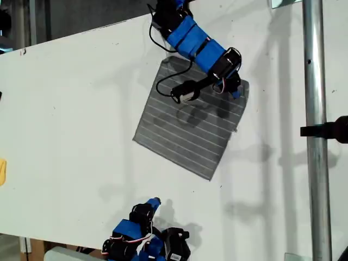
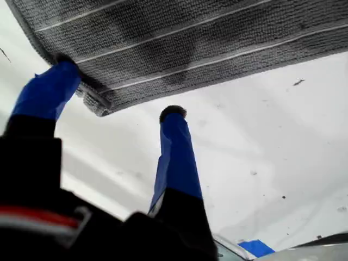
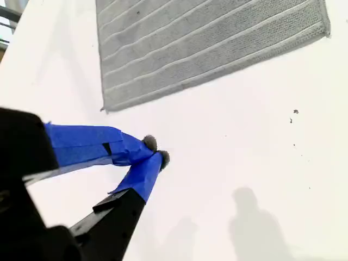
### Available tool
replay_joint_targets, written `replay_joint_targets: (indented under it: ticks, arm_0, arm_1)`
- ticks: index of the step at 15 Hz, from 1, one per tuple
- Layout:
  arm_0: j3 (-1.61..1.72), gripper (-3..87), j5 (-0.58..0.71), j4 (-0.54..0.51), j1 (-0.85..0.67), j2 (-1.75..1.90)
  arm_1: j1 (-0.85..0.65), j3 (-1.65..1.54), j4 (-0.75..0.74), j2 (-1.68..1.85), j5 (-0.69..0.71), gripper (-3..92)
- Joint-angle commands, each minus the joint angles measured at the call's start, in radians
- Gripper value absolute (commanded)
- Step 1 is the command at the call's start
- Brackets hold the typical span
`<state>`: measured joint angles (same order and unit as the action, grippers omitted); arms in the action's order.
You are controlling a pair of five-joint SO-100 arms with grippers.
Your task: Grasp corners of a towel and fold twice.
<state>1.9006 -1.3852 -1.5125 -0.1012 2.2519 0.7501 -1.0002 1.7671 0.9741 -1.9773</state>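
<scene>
The white surface carries the grey striped towel, which lies flat and skewed a little above the middle of the exterior view. My first end effector stands open at one towel corner, one blue finger above the cloth edge and the other just off it. My second end effector, at the exterior view's bottom edge, is closed on nothing, its tips meeting over bare surface near the towel
</scene>
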Motion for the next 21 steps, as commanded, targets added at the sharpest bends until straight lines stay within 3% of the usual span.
replay_joint_targets:
  ticks: [1, 5, 7, 8, 13, 14, 15, 16, 19, 21]
  arm_0:
    - [-0.002, -2.9, -0.006, 0.012, 0.014, 0.020]
    - [0.026, -2.9, -0.006, 0.020, 0.012, 0.043]
    - [0.051, -2.9, -0.009, 0.023, 0.009, 0.067]
    - [0.064, -2.9, -0.009, 0.025, 0.003, 0.080]
    - [0.029, -2.6, 0.011, 0.069, 0.041, -0.011]
    - [-0.044, 0.4, 0.046, 0.058, 0.066, -0.063]
    - [-0.137, 12.6, 0.100, 0.043, 0.104, -0.104]
    - [-0.230, 16.4, 0.144, 0.023, 0.153, -0.150]
    - [-0.502, 21.7, 0.196, -0.046, 0.301, -0.414]
    - [-0.598, 20.9, 0.212, -0.025, 0.360, -0.561]
  arm_1:
    - [0.011, 0.063, -0.077, -0.023, -0.021, 31.6]
    - [0.000, 0.067, -0.178, -0.124, -0.014, 27.5]
    - [-0.008, 0.063, -0.233, -0.175, -0.011, 4.9]
    - [-0.015, 0.063, -0.267, -0.195, 0.009, 1.2]
    - [-0.029, 0.063, -0.327, -0.216, 0.044, -0.2]
    - [-0.031, 0.063, -0.327, -0.215, 0.048, -0.2]
    - [-0.031, 0.063, -0.325, -0.212, 0.048, -0.2]
    - [-0.032, 0.063, -0.322, -0.210, 0.049, -0.2]
    - [-0.037, 0.057, -0.324, -0.210, 0.049, -0.2]
    - [-0.035, 0.057, -0.324, -0.209, 0.051, -0.2]
